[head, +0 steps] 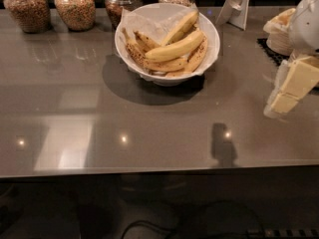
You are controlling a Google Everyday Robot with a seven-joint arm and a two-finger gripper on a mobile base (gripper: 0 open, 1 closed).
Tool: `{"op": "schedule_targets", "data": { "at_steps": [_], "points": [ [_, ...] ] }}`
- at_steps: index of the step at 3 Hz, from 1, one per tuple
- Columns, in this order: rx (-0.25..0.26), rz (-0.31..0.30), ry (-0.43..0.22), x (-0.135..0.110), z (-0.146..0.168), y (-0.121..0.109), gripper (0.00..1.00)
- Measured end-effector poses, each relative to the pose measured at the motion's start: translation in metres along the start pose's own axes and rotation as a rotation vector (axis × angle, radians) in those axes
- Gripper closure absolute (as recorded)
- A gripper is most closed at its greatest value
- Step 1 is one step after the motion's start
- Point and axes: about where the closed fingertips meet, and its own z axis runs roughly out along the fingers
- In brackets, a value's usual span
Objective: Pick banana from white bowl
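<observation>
The white bowl (118, 43), lined with crumpled white paper, stands at the back middle of the grey counter. The banana (175, 48), plump and bright yellow, lies across the top of the pile in it. A slimmer yellow banana (181, 27) leans steeply behind it, and brown-spotted bananas (135, 51) lie beside and under it. My gripper (291, 87), with pale yellow fingers, hangs at the right edge, well right of the bowl and above the counter. It holds nothing that I can see.
Several glass jars of grains (75, 6) line the back left edge. A white stand (238, 4) is behind the bowl on the right. Stacked pale bowls (280, 31) sit on a black mat (263, 48) at back right, close to the gripper.
</observation>
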Motion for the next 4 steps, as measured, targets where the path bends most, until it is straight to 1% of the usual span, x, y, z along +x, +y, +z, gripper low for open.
{"op": "schedule_targets", "data": {
  "at_steps": [1, 2, 3, 4],
  "points": [
    [0.036, -0.064, -0.089, -0.018, 0.011, -0.026, 0.00],
    [0.051, -0.115, -0.168, -0.033, 0.027, -0.057, 0.00],
    [0.050, -0.177, -0.218, -0.051, 0.045, -0.085, 0.00],
    [0.037, -0.241, -0.232, -0.068, 0.065, -0.109, 0.00]
  ]
}}
